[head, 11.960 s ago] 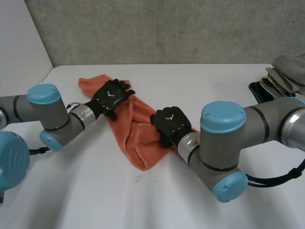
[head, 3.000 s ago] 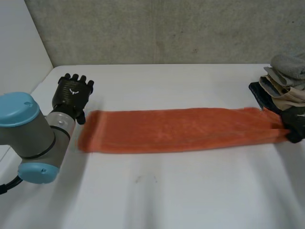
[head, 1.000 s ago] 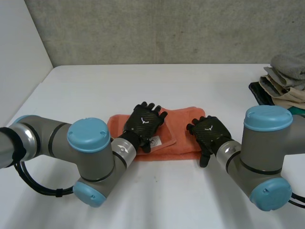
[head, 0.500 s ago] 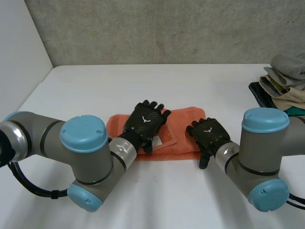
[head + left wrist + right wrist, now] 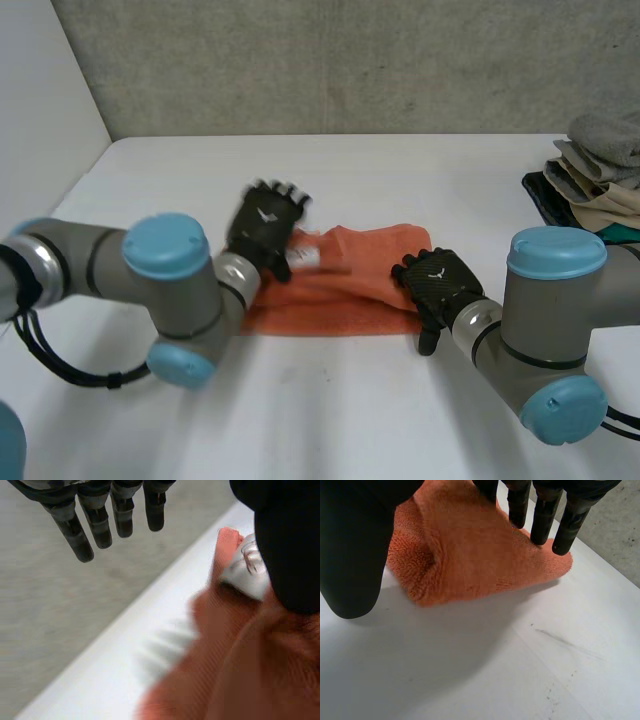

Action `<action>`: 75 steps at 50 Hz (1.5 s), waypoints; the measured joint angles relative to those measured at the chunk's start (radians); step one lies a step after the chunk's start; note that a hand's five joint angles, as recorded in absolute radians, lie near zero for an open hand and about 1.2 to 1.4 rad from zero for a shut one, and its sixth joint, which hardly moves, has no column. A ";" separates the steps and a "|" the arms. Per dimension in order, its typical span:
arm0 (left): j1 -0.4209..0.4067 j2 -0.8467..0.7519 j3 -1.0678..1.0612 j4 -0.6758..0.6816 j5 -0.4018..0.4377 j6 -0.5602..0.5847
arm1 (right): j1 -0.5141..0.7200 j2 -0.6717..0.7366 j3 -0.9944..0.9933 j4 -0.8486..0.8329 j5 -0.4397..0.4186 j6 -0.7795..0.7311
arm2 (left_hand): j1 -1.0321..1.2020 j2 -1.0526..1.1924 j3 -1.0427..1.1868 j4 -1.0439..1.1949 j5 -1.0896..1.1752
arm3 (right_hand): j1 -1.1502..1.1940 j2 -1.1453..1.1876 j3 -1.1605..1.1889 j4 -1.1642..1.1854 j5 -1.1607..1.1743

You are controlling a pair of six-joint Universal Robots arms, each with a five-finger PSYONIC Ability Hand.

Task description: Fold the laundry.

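Left hand [image 5: 263,222] splayed at towel [image 5: 350,297] left end, right hand [image 5: 437,283] flat on other; axis crosswise.

Towel [image 5: 350,295] on table [image 5: 300,420], clothes pile [image 5: 598,168] seemingly rightmost

I see my left hand [image 5: 265,224] move away from the middle of the towel [image 5: 345,298] towards its left end. The upper layer with the white label [image 5: 306,258] now rises with it, no longer flat.
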 measured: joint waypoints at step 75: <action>0.005 0.368 -0.297 0.108 -0.113 -0.014 | 0.264 -0.053 0.010 -0.158 -0.291 -0.525 | 0.023 0.005 0.007 0.002 -0.003 | 0.066 0.127 0.149 0.148 0.151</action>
